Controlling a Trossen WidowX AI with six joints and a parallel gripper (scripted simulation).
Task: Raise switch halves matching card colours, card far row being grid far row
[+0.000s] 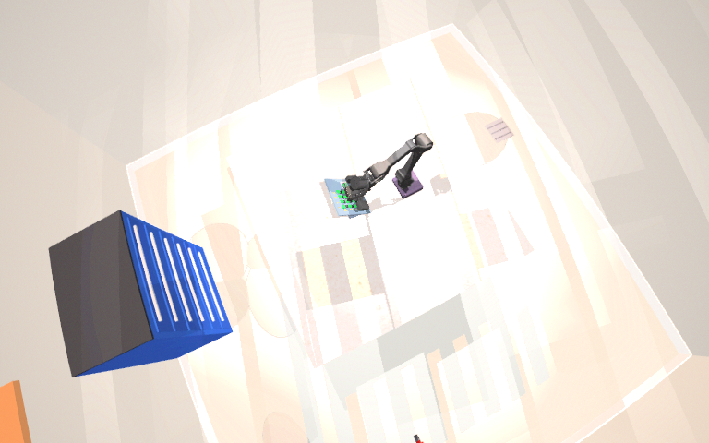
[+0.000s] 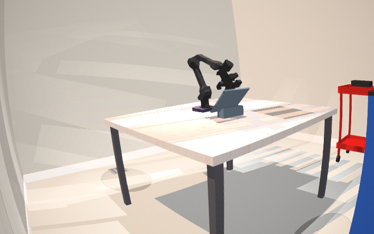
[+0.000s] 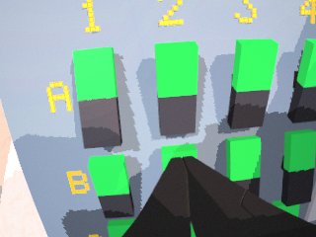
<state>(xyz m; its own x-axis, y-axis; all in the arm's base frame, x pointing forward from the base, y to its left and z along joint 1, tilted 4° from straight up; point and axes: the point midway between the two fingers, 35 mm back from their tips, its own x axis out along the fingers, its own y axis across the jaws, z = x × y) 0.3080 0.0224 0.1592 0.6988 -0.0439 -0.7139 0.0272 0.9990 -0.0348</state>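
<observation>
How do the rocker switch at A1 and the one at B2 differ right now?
The A1 green-and-grey rocker switch shows whole and untouched; the B2 green-and-grey rocker switch is mostly covered by the shut black hand, whose tip sits at its green half. A1 lies in the far row, B2 one row nearer. Both share the blue-grey panel.

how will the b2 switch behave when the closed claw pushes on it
Switch B2 will probably rock like a seesaw, since its neighbours show one half raised. It looks stiff, unlikely to bend. The shut claw tip is narrow, so it might slide off the smooth green face on the tilted panel.
</observation>
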